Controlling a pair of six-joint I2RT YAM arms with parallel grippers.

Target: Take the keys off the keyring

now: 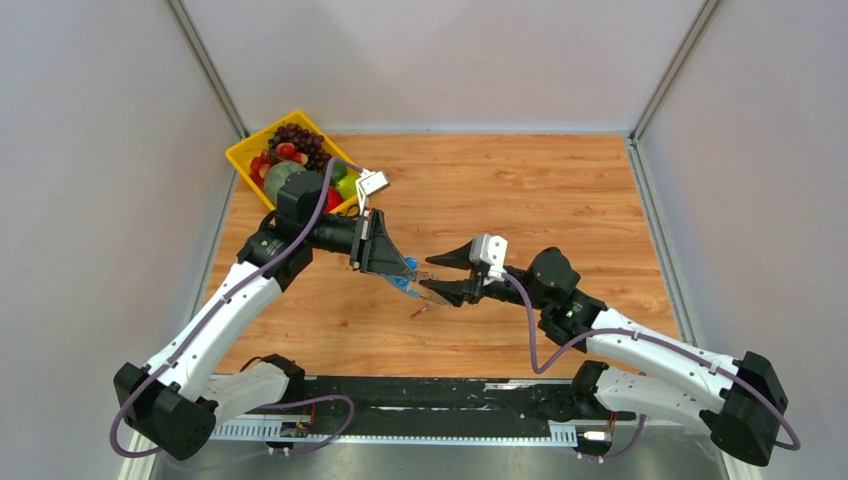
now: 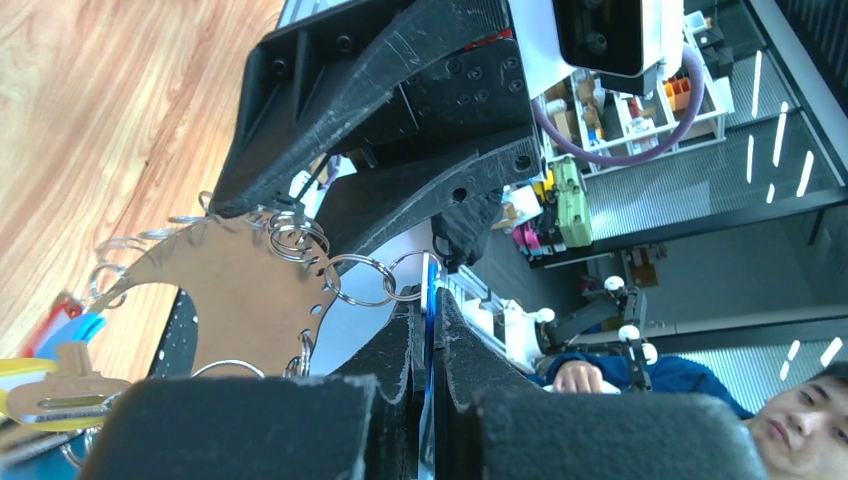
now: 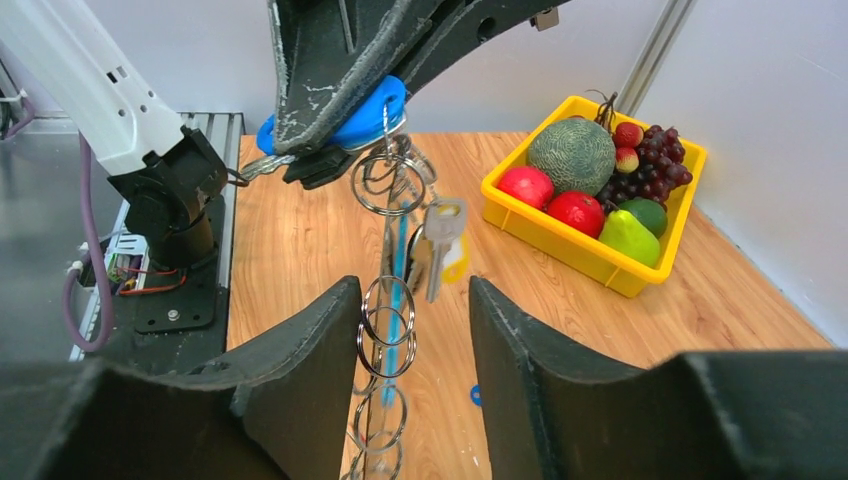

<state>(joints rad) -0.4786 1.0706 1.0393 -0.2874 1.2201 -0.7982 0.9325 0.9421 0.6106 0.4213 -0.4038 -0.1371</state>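
risk first: my right claw (image 3: 415,292) stands about half wide, jaws either side of the hanging ring chain of the keyring (image 3: 388,325) and, as far as i can judge, touching nothing. if it closes here it may pinch a bare ring instead of a key, or tug the whole chain. a hard tug could drag the blue-headed key out of the other grip and drop everything onto the table (image 1: 560,190). just beyond the chain hang the keys (image 3: 443,232), one with a yellow head, free to swing or twist away from a finger. above them my left claw (image 2: 428,305) is fully closed on a key's blue head, holding the loop in the air over the middle of the table. the yellow fruit basket (image 1: 243,160) sits at the far left corner, well apart from the work.
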